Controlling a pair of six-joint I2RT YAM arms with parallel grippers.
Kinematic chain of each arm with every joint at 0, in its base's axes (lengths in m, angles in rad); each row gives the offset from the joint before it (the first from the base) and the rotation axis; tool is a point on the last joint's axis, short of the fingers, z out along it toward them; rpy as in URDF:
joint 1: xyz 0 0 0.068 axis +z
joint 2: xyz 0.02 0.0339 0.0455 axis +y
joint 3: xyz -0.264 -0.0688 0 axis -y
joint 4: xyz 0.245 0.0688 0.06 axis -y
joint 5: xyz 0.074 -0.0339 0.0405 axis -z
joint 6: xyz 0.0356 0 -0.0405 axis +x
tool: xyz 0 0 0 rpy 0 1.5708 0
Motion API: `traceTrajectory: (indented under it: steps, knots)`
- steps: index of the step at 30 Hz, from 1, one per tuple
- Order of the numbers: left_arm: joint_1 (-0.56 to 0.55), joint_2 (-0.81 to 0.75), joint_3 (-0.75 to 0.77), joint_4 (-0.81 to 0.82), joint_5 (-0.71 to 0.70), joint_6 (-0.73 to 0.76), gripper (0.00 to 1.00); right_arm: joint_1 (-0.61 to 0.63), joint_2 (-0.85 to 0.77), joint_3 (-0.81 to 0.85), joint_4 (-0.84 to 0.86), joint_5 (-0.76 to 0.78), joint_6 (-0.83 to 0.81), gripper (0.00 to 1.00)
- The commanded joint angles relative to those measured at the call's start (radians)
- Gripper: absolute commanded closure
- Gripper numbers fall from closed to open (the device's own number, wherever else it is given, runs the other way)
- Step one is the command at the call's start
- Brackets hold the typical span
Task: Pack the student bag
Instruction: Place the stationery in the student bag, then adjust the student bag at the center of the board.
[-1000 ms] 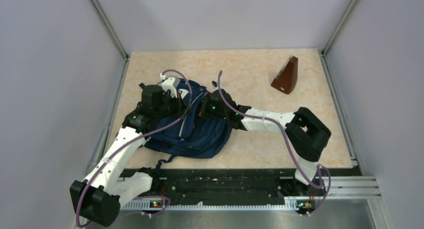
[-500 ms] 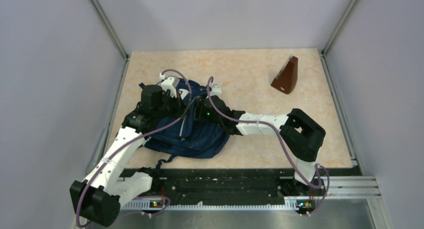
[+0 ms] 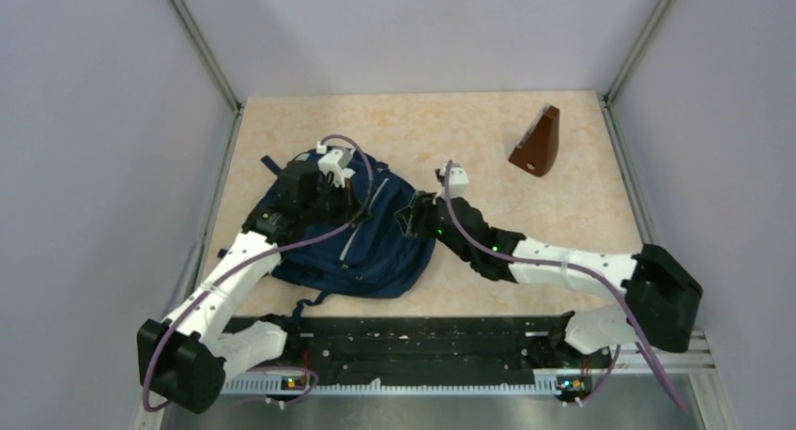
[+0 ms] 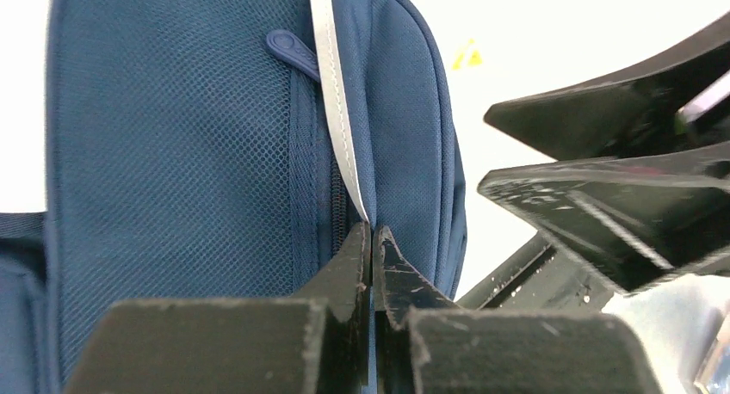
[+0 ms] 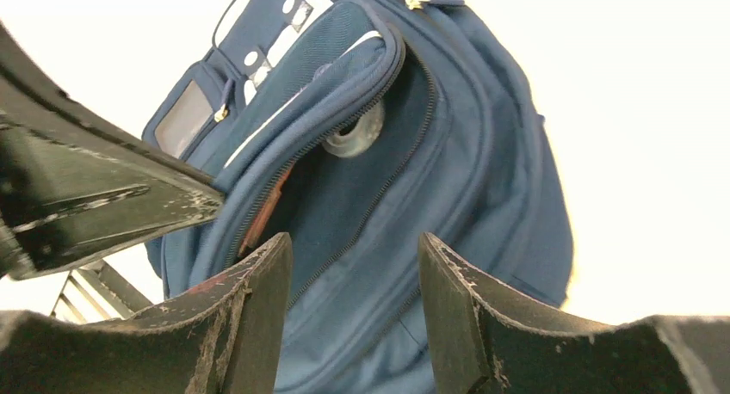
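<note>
The student bag [image 3: 380, 252], navy with a grey-white trim stripe, lies left of the table's middle. My left gripper [image 3: 355, 193] is on its upper part. In the left wrist view its jaws [image 4: 372, 230] are shut, pinching the edge of the bag [image 4: 172, 153] where the stripe ends. My right gripper [image 3: 410, 219] stands open at the bag's right side. In the right wrist view its fingers [image 5: 353, 248] frame the unzipped compartment of the bag [image 5: 491, 153] with nothing between them. A round silvery thing [image 5: 353, 134] and a reddish-brown edge [image 5: 258, 215] show inside.
A brown wedge-shaped object [image 3: 536, 143] stands at the back right of the table. Metal frame posts rise at the table's back corners, and grey walls close in both sides. A black rail [image 3: 422, 345] runs along the near edge.
My right gripper has pulled back to the right, away from the bag's opening, and opened. Its arm swung right. My left gripper shifted slightly right, still pinching the bag.
</note>
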Motion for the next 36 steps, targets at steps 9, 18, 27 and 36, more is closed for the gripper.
traceTrajectory:
  steps: [9,18,27,36]
  knots:
    - [-0.061,-0.053,0.055,0.016,-0.074,0.023,0.18,0.202,-0.195,-0.119,0.026,0.249,-0.079,0.45]
    - [-0.06,-0.323,-0.158,0.031,-0.313,-0.211,0.08,0.324,0.042,0.033,-0.036,0.305,-0.056,0.45]
    - [-0.057,-0.534,-0.369,0.03,-0.375,-0.366,0.04,0.31,0.204,0.15,-0.126,0.318,-0.021,0.44]
    - [-0.057,-0.598,-0.43,0.03,-0.405,-0.408,0.02,0.202,0.232,0.123,-0.11,0.201,0.041,0.85]
